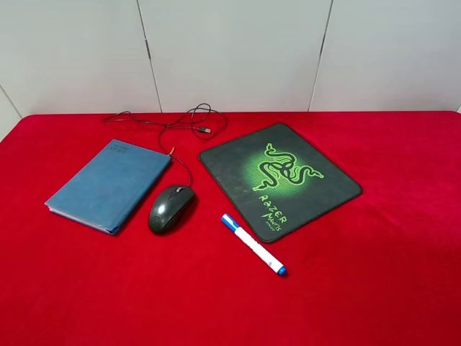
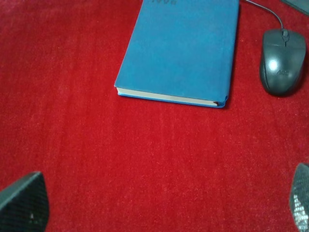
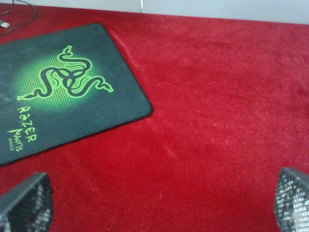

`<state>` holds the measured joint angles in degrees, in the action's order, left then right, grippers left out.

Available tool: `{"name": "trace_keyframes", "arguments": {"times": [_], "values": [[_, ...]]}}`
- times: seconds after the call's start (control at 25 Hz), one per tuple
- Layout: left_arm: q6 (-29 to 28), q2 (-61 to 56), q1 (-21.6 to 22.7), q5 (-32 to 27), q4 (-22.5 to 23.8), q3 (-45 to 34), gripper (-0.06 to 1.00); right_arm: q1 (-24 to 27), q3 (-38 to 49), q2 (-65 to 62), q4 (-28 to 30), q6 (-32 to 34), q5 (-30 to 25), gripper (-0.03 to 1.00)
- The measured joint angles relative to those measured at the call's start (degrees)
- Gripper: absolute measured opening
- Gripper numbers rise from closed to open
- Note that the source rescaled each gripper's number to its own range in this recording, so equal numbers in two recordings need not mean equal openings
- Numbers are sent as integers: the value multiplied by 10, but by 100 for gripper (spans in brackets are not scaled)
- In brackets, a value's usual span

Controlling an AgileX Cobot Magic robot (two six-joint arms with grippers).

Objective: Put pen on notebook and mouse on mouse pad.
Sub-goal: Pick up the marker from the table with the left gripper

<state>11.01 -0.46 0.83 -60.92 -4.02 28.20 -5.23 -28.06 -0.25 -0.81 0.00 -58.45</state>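
The left gripper point(image 2: 161, 202) hangs over bare cloth with its jaws spread wide and nothing between them. The right gripper point(image 3: 158, 203) is the same, spread apart and empty. Neither arm reaches into the high view, so both look parked short of the things. The left wrist camera looks toward the notebook point(image 1: 108, 184) and the mouse point(image 1: 171, 208), and the right one looks toward the mouse pad point(image 1: 279, 180). As far as I can judge, nothing of the job is done yet. The mouse sits on the cloth just beside the notebook's right edge, between notebook and mouse pad and on neither. Its cable point(image 1: 180, 122) trails back in loose loops to the plug point(image 1: 205, 130) near the far edge. The pen point(image 1: 253, 244) lies on the cloth in front, slanting away from the mouse pad's near corner with its blue cap close to that corner, well apart from the notebook. The notebook lies shut and flat with a bare cover, and nothing rests on the mouse pad. Both moves remain: pen across to the notebook, mouse over to the mouse pad. The table point(image 1: 389, 288) is covered edge to edge in a soft red, velvety cloth, smooth and flat. Behind it stands a plain pale panelled wall point(image 1: 230, 50) with thin seams.
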Motion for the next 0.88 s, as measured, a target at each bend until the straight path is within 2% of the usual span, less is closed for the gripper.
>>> {"name": "trace_keyframes", "arguments": {"times": [0.88], "values": [[0,0,0,0,0,0,100,0,0,0,0,0,0,100]]}}
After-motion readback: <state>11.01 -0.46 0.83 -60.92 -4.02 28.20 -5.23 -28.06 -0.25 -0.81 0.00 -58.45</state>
